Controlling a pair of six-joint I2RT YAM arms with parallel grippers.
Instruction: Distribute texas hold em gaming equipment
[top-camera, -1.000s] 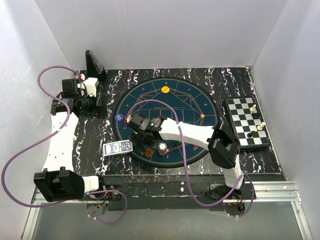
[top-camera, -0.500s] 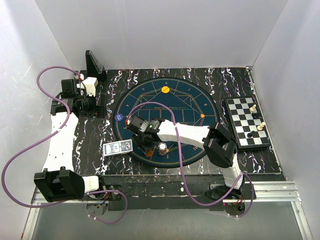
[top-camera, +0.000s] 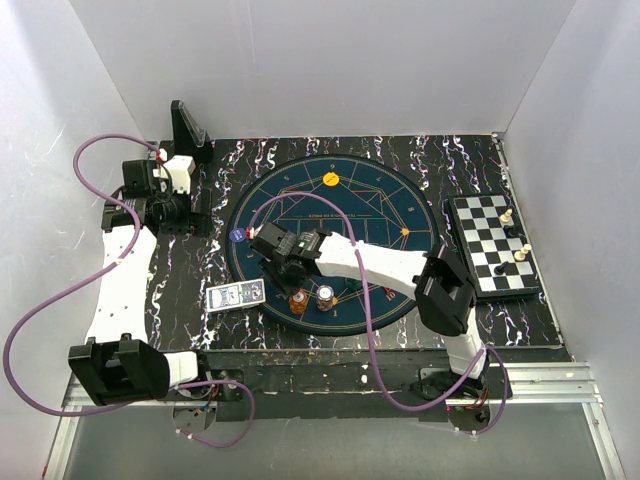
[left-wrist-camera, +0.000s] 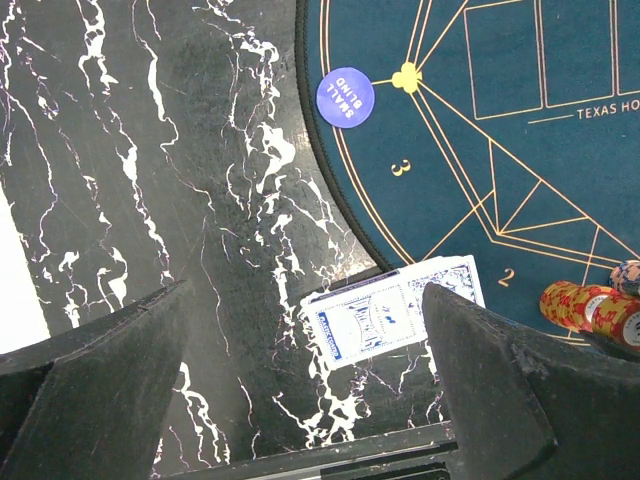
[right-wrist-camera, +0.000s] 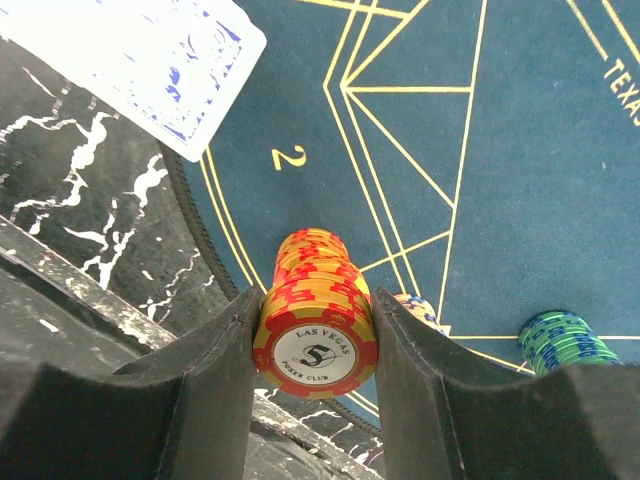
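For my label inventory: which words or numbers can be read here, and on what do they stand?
"SMALL BLIND": round blue-violet disc.
"LAS VEGAS 5 POKER CLUB": orange-red striped poker chip stack.
"TEXAS HO" (cut off), "2", "3": round dark blue felt mat.
Unreadable: print on the blue-white patterned playing card.

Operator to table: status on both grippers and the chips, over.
Left gripper open, holding nothing. Right gripper shut on the orange-red chip stack, at the mat edge. Green-blue stack close by, apart.

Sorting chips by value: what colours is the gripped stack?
Stack: red and orange stripes; right wrist view.
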